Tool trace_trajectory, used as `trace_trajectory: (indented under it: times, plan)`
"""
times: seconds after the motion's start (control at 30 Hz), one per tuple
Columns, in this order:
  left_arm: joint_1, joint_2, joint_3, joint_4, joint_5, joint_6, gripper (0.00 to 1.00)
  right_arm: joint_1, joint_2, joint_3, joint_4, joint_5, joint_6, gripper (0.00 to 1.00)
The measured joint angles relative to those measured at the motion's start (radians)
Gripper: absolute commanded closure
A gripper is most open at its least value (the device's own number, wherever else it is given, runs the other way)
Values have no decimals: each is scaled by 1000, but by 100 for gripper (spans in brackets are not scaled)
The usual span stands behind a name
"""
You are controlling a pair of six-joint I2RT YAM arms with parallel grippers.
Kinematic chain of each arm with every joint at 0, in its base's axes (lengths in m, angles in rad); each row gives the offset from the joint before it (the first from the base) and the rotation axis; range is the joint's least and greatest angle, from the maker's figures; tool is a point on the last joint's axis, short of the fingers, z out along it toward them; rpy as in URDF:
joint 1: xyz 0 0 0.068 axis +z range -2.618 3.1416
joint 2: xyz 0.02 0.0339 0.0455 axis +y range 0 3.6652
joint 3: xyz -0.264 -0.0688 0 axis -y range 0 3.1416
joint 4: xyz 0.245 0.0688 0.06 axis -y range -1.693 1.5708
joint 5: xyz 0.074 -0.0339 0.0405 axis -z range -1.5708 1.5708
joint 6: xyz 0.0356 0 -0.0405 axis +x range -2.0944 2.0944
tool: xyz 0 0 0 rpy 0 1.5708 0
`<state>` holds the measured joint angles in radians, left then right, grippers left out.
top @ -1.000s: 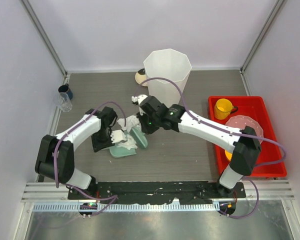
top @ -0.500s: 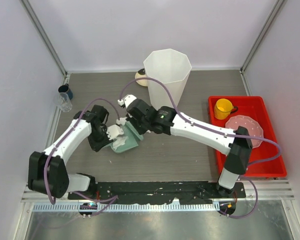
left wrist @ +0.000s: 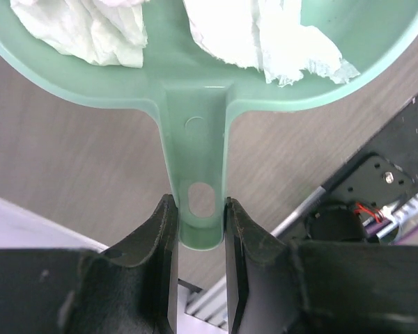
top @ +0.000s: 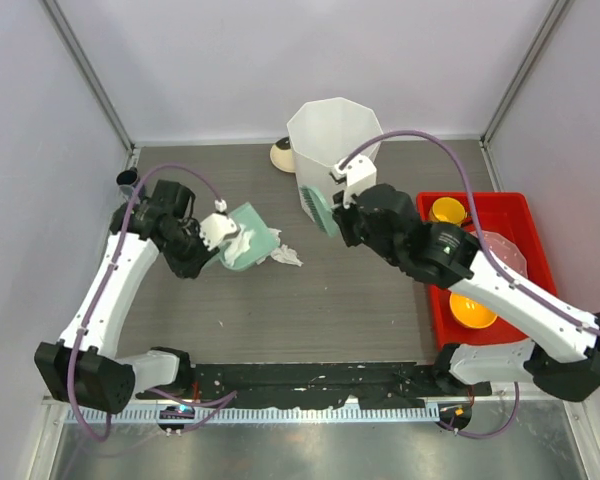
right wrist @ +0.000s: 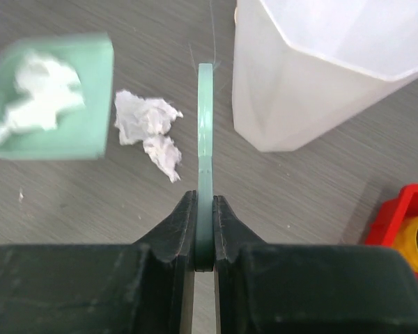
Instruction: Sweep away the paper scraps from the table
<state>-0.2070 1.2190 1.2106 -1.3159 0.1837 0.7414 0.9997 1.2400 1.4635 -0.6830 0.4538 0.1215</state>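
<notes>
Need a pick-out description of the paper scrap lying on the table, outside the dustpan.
Start at the tall white bin at the back of the table and come toward the near edge, slightly left. There a crumpled white paper scrap lies on the bare wood just right of the green dustpan. The other scraps sit inside that pan; this one is on the table.

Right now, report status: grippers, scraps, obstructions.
Left gripper shut on dustpan, paper scraps aboard. Right gripper shut on brush. Loose scrap on table, between dustpan and bin.
</notes>
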Motion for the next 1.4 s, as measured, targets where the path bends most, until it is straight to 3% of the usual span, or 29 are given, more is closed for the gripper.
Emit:
trace_trajectory:
  times: [0.13,0.3,0.57,0.67,0.9,1.1,1.3,1.4]
  plan:
    - [0,13,197,-13,11,-28,100,-48,-117,-198,71,-109,-58,99]
    - [-2,142,502,-49,-29,-88,100,-42,-215,-480,143,-378,-148,99]
    - [-62,529,1089,-40,-203,-211,100,-42,-232,-544,175,-509,-207,99]
    - [-133,619,1214,3,-338,-209,100,-41,-233,-546,188,-528,-213,99]
    - [-325,644,1118,347,-702,15,100,-42,-242,-558,206,-556,-214,99]
    - [-416,677,938,836,-921,434,100,-41,-248,-562,207,-574,-214,99]
    - [-436,677,618,1368,-961,925,100,-42,-248,-564,211,-588,-214,99]
    - [-435,693,499,1628,-919,1080,100,-42,-248,-564,214,-596,-214,99]
